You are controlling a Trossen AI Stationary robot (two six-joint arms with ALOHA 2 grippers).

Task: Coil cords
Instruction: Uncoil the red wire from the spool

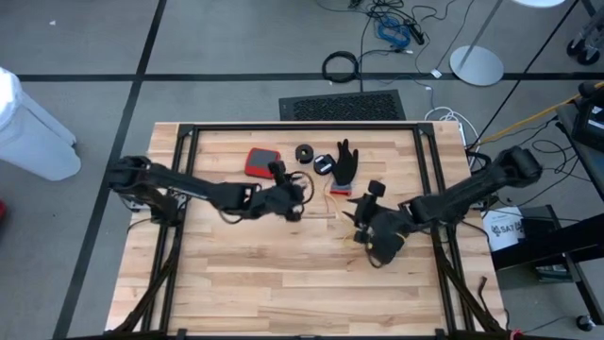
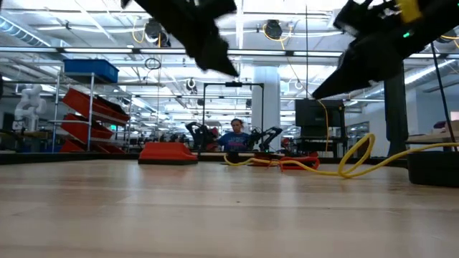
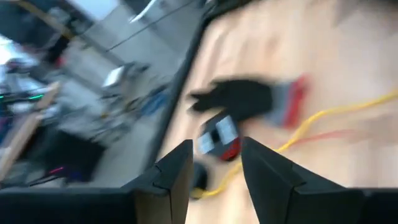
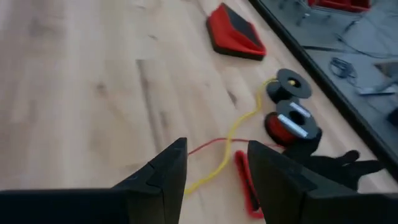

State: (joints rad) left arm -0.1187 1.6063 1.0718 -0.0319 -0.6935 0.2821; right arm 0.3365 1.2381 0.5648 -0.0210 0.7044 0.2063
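Yellow and red-orange cords (image 1: pixel 330 196) lie loose on the wooden table (image 1: pixel 264 283) near its far middle. From above I see them trailing from the black glove (image 1: pixel 346 162) and the black reels (image 1: pixel 306 152). The left gripper (image 1: pixel 294 196) sits just beside their near-left end. The right gripper (image 1: pixel 370 231) is a little closer to the cords, nearer me and to the right. I judge the right arm the nearer of the two.

At table height, the yellow cord (image 2: pixel 351 163) loops across the far boards beside the red one (image 2: pixel 301 165). Both arms hang above the surface and touch neither.

Left wrist: the fingers (image 3: pixel 180 174) stand apart with nothing between them. The yellow cord (image 3: pixel 323 115) runs away ahead of them, past the red spool (image 3: pixel 227 148), with the glove (image 3: pixel 239 99) beyond.

Right wrist: the fingers (image 4: pixel 168 171) are spread and empty. The yellow strand (image 4: pixel 227 146) runs lengthwise forward out of the gap toward the black reel (image 4: pixel 289 84). The red strand (image 4: pixel 208 146) crosses it just ahead of the tips, leading to the red spool (image 4: pixel 286 124). A red case (image 4: pixel 235 32) lies well beyond.
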